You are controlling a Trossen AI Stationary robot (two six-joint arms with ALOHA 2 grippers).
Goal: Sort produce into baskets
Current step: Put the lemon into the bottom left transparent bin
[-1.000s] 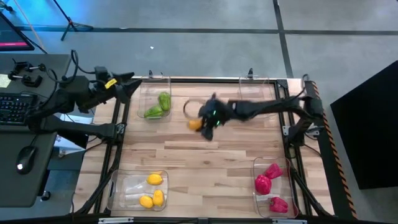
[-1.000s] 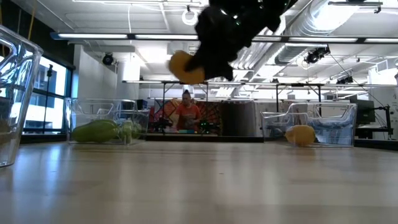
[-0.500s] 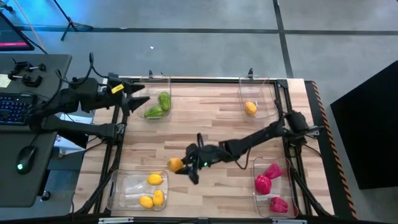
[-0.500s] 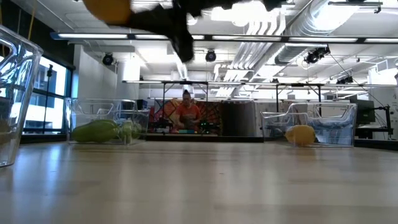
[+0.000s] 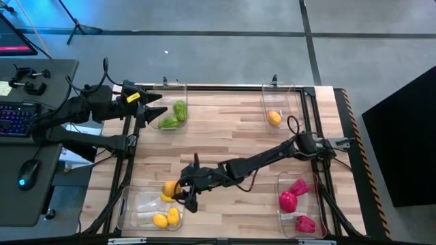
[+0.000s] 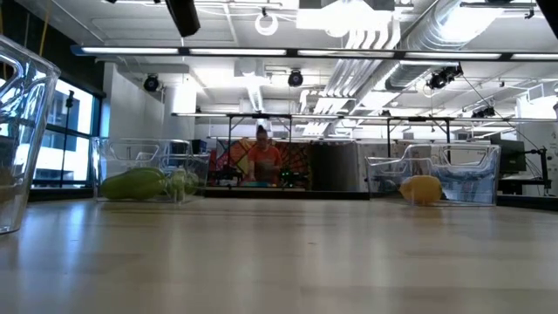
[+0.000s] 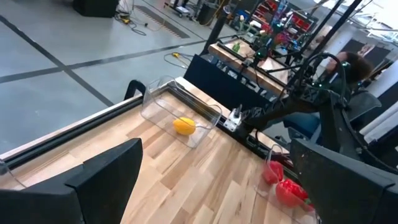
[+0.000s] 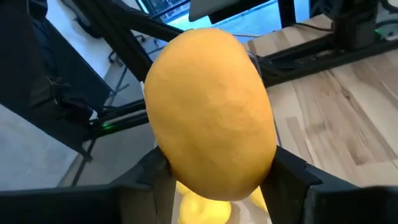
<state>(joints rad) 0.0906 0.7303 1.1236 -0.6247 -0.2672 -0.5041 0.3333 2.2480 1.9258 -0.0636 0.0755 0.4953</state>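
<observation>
My right gripper reaches across the table and is shut on an orange-yellow produce piece at the far right corner of the near-left basket, which holds yellow pieces. My left gripper is open and empty at the far-left basket, where green pieces lie. The far-right basket holds one orange piece. The near-right basket holds magenta-red pieces. My right gripper pinches the orange-yellow piece by its two opposite sides between its two fingers. The fingers come about level from the table's right, pointing left. The piece is lifted clear of the table, over the basket's corner, and fills the right wrist view.
The bare wooden table lies between the four corner baskets. The right arm stretches slantwise across its middle. In the low view the green pieces and the orange piece sit in the far baskets; a person stands in the room behind.
My right gripper has carried the orange-yellow piece from the far middle of the table toward the near left, to the near-left basket's corner, staying shut on it. In the low view the piece has passed out of the picture's top left.
</observation>
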